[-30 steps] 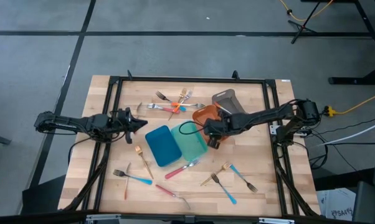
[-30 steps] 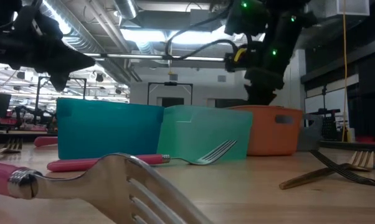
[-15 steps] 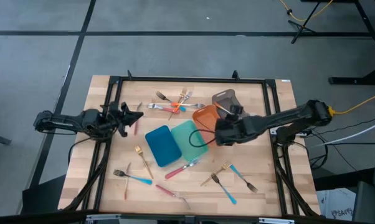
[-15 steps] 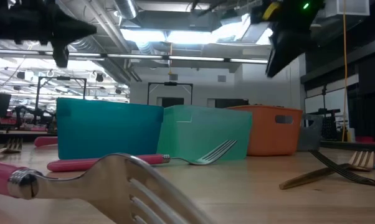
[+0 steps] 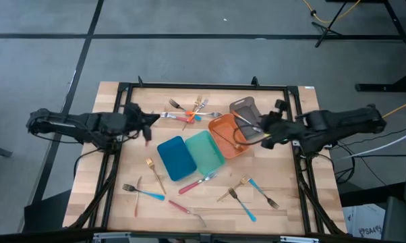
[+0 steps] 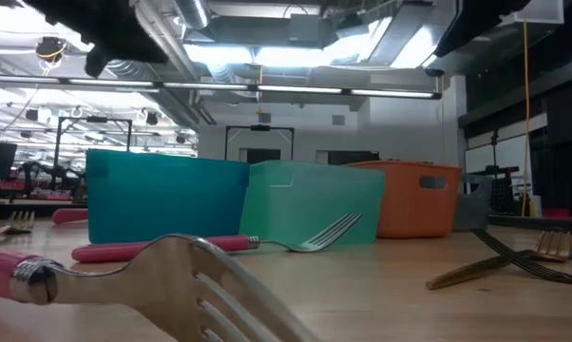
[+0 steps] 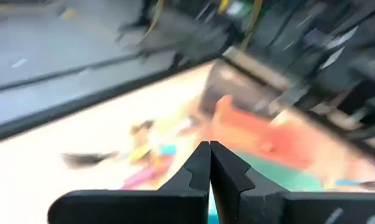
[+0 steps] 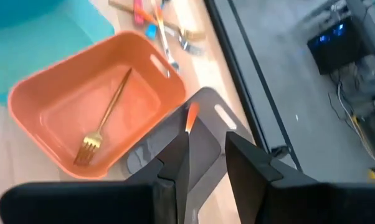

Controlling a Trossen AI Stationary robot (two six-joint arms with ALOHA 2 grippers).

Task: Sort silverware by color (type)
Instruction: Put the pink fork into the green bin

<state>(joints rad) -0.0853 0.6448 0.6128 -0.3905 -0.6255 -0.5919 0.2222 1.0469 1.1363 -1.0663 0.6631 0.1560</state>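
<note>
Gold-handled and alone, one fork (image 8: 103, 121) lies in the orange tray (image 8: 50, 106), and an orange-handled utensil (image 8: 190, 118) lies in the grey tray (image 8: 206, 140) touching it. Everything else is unsorted: a tangled cluster of forks (image 5: 189, 111) near the tabletop's (image 5: 291, 179) far edge, and a looser scatter along the near edge, including a blue-handled fork (image 5: 141, 192), a pink-handled fork (image 5: 193, 183) by the teal tray (image 5: 204, 152), and crossed gold and blue ones (image 5: 247, 192).

My right claw (image 5: 269, 132) hangs just beside the grey tray, fingers apart and holding nothing. My left claw (image 5: 143, 125) is pinched shut and empty, near the far cluster.

I judge the far cluster to be the likeliest trouble. Its handles cross and touch, so a claw closing on one may lift or drag a neighbour, or flick it toward the tabletop frame (image 5: 203, 86). These slim handles lie flat on the wood, so a slightly high pinch could slide off.

The blue tray (image 5: 176, 158) and teal tray sit side by side mid-tabletop, between the far cluster and the near scatter. The pink-handled fork, close against the teal tray's wall, leaves little room for a finger.
</note>
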